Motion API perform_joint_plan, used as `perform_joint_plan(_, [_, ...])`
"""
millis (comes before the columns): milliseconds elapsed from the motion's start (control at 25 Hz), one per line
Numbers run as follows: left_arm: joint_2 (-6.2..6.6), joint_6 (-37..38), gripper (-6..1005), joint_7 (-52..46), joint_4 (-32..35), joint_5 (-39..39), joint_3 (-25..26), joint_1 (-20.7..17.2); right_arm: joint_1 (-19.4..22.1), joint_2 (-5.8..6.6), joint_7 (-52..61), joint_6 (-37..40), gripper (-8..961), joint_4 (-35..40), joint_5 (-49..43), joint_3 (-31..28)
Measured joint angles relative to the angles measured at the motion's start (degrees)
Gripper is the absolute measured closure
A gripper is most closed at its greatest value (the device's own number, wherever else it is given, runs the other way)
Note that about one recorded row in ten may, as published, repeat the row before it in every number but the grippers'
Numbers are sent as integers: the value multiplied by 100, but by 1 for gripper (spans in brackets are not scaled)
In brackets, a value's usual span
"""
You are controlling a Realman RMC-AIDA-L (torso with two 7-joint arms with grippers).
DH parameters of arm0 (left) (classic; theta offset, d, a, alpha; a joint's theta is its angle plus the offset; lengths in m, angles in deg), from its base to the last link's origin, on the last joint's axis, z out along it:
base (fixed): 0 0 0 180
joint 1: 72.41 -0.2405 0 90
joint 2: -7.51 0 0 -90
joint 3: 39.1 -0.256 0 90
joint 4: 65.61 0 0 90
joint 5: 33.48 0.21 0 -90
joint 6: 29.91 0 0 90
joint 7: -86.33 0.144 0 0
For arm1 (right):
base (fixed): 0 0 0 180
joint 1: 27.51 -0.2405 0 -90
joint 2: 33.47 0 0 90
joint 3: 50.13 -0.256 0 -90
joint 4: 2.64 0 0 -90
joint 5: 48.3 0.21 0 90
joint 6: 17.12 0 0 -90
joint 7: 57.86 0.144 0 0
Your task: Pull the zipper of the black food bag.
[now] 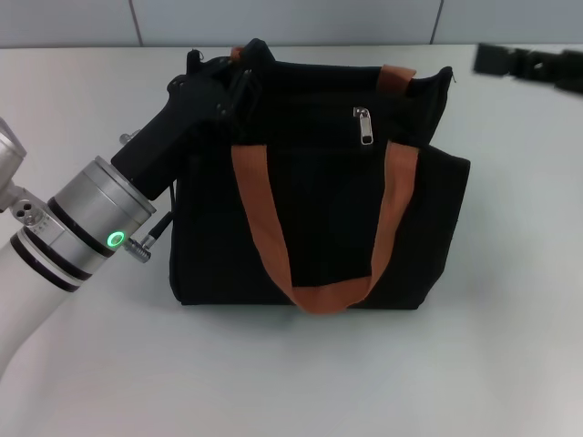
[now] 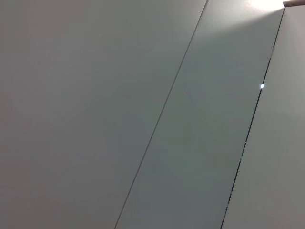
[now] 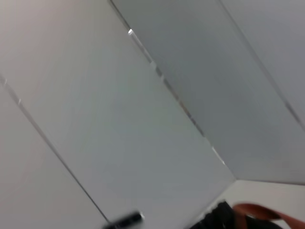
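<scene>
Left gripper [image 1: 239, 68] at the top left corner of the black food bag [image 1: 319, 228] on the counter [image 1: 291, 382]; jaws state impossible to tell. Right gripper [image 1: 496, 60] on the move far right, jaws equally unclear. Silver zipper [image 1: 364, 126] near top middle, well apart from both. Pull seemingly not yet done.

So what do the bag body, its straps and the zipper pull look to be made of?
The black food bag looks like matte woven fabric, soft and slightly creased. Its orange-brown straps seem to be flat webbing. The zipper pull looks like silver metal, judging by its shine.
</scene>
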Motion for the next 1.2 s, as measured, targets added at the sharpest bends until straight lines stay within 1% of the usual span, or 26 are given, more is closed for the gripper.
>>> perform_joint_plan(40, [0,-1,982,0,-3,1,8,0,-130,174,514,90,681,-57,1,-45])
perform_joint_plan(120, [0,-1,982,1,-6,3,10,-1,-458,538,1620,234,683,-486,-52,-34])
perform_joint_plan(160, [0,0,982,2,-8,8,11,-2,-797,801,2360,360,683,-1208,-85,-28])
perform_joint_plan(200, [0,0,982,2,-8,8,11,-2,-797,801,2360,360,684,-1208,-85,-28])
perform_joint_plan(240, [0,0,982,2,-8,8,11,-2,-958,887,2643,445,685,-1627,-91,-29])
perform_joint_plan(320, [0,-1,982,3,-9,16,12,-1,-1231,976,2892,495,686,-2280,-101,-34])
perform_joint_plan(360, [0,-1,982,3,-9,16,12,-1,-1381,982,3083,456,686,-2636,-208,37])
perform_joint_plan(400, [1,0,982,4,-12,20,14,-1,-1381,982,3083,456,687,-2636,-208,37])
perform_joint_plan(480, [1,0,982,4,-12,20,14,-1,-1427,923,3213,352,688,-2706,-446,108])
perform_joint_plan(520, [1,40,982,5,-20,14,25,29,-1441,869,3266,244,689,-2686,-696,134])
perform_joint_plan(600, [0,76,981,-17,-42,23,34,78,-1437,858,3275,192,690,-2644,-788,135])
perform_joint_plan(960, [0,202,981,2,-210,50,34,213,-1117,775,3148,116,691,-1941,-1003,107])
perform_joint_plan(1040, [0,202,981,2,-210,50,34,213,-1101,773,3109,108,691,-1891,-1013,105])
perform_joint_plan(1080, [0,222,981,4,-271,50,33,278,-1094,772,3075,100,691,-1851,-1027,107])
perform_joint_plan(1200, [0,228,981,5,-300,51,33,322,-1103,770,2707,86,691,-1730,-1166,124])
